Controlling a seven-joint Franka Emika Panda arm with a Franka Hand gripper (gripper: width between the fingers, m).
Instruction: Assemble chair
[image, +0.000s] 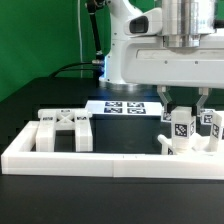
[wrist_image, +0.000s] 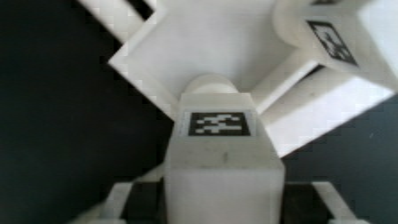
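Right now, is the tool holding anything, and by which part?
Yes. The tool is shut on a white tagged chair piece, gripping its two opposite sides close to the tag. Whether the piece is lifted cannot be told.

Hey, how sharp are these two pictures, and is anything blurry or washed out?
Exterior view: even light, fairly sharp; the white X-braced frame and border wall look bright and nearly featureless against the black table. Wrist view: soft focus overall; the close chair piece has blurred edges, yet its tag shows as a coarse pattern.
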